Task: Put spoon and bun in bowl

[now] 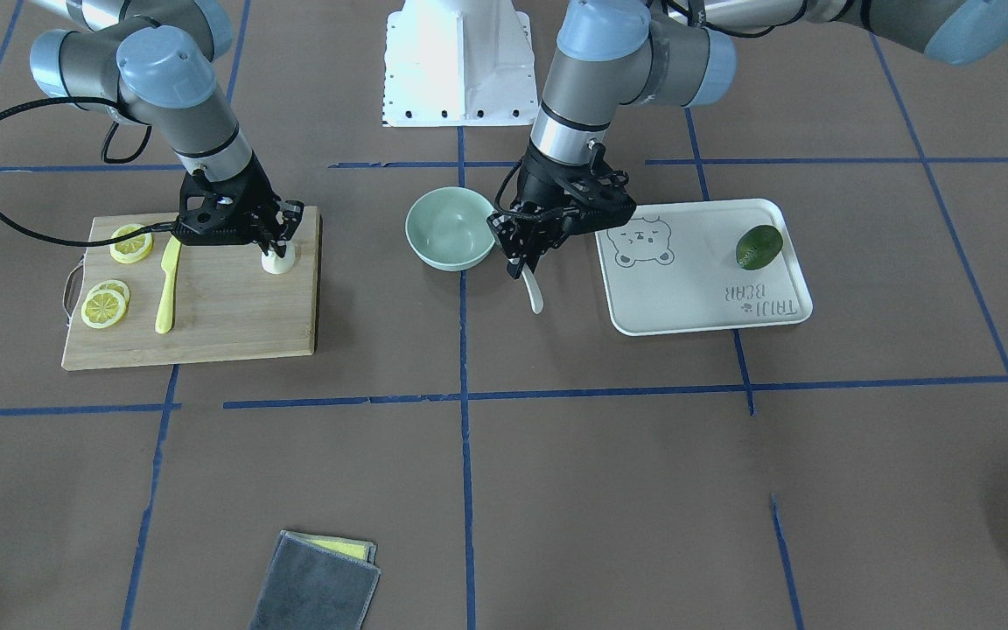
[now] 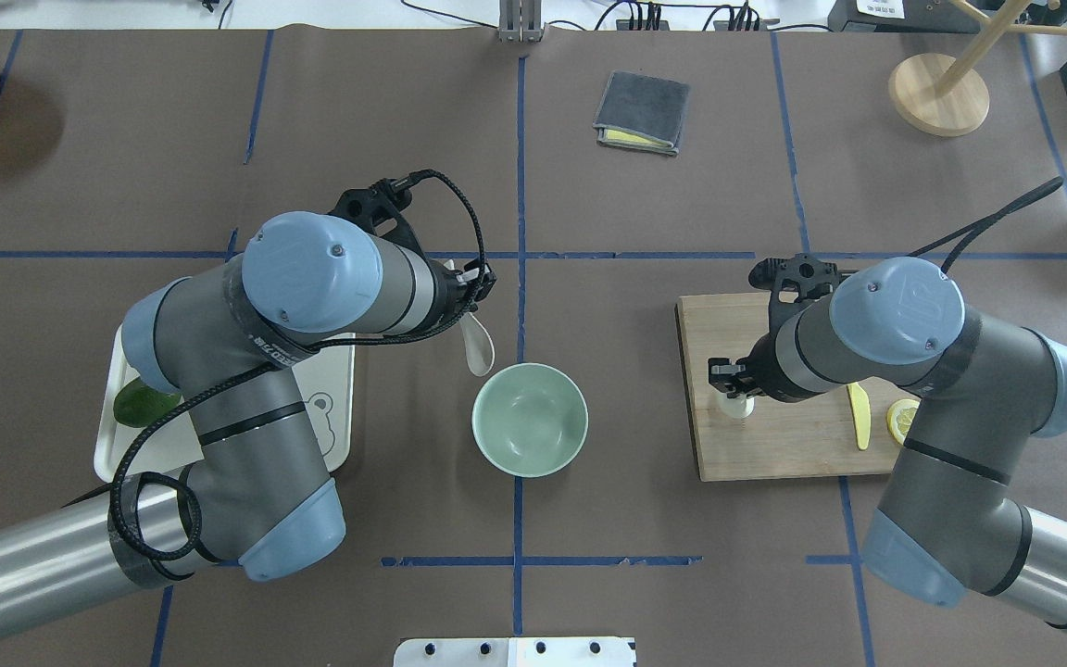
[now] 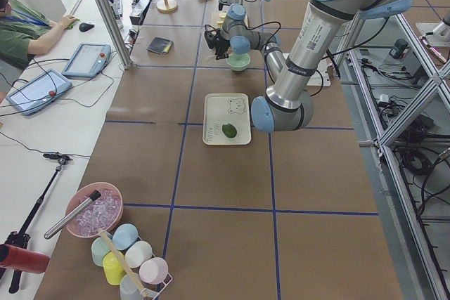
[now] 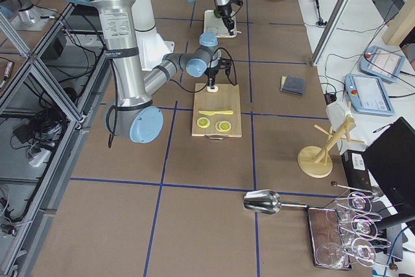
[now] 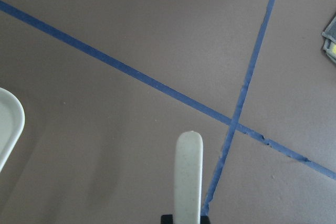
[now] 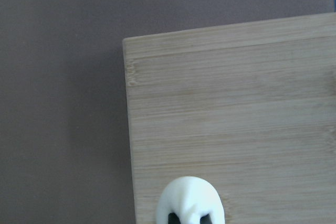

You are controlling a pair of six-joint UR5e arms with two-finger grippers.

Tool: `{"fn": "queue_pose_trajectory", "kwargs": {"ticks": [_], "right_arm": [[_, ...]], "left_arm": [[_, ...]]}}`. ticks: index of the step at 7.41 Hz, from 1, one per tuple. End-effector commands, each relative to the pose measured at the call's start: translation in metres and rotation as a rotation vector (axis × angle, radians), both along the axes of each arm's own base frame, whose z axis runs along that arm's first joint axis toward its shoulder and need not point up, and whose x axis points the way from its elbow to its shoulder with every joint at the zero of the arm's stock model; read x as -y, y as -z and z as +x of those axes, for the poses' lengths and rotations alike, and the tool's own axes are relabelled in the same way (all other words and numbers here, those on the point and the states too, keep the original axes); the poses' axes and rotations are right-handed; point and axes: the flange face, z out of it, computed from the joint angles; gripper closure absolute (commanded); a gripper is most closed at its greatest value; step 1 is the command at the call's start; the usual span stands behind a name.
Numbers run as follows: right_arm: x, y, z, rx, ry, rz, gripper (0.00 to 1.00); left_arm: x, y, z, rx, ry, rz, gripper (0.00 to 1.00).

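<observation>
Between the fingers of the left pincer (image 1: 519,261) is the spoon (image 1: 535,293), clamped by one end. The rest sticks out past the tips, apparently clear of the counter (image 1: 556,490). Bowl (image 1: 450,229) is just beside this pincer, rim near the spoon, not touching. Right pincer (image 1: 281,248) is closing on the bun (image 1: 277,262) directly below it, at the cutting board (image 1: 233,324) corner nearest the bowl. Can't tell if the bun is off the board.

Step in hand, I judge: carry both to the bowl. Bring the spoon over the bowl's centre and go low before letting go, so it doesn't clip the rim. Squeeze the bun lightly; it looks soft.

Spoon: off-white, faintly speckled. Bun: white, domed, pinched folds on top. Bowl: pale mint, neither thing in it yet.
</observation>
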Motion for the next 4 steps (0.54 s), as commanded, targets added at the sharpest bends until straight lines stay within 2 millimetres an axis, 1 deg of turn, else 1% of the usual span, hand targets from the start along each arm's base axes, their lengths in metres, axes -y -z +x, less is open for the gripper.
{"fn": "queue_pose_trajectory", "kwargs": {"ticks": [1,2,4], "right_arm": [[0.008,0.01,0.011,0.018,-0.022,0.011,1.0],[0.012,0.015,0.014,0.024,-0.033,0.016,1.0],[0.019,0.016,0.021,0.027,-0.047,0.016,1.0]], "left_arm": [[-0.027,0.002,0.038,0.002,0.003,-0.003,1.0],[-0.042,0.001,0.048,-0.003,-0.014,-0.011,1.0],[-0.046,0.004,0.049,-0.008,-0.018,-0.008,1.0]]}}
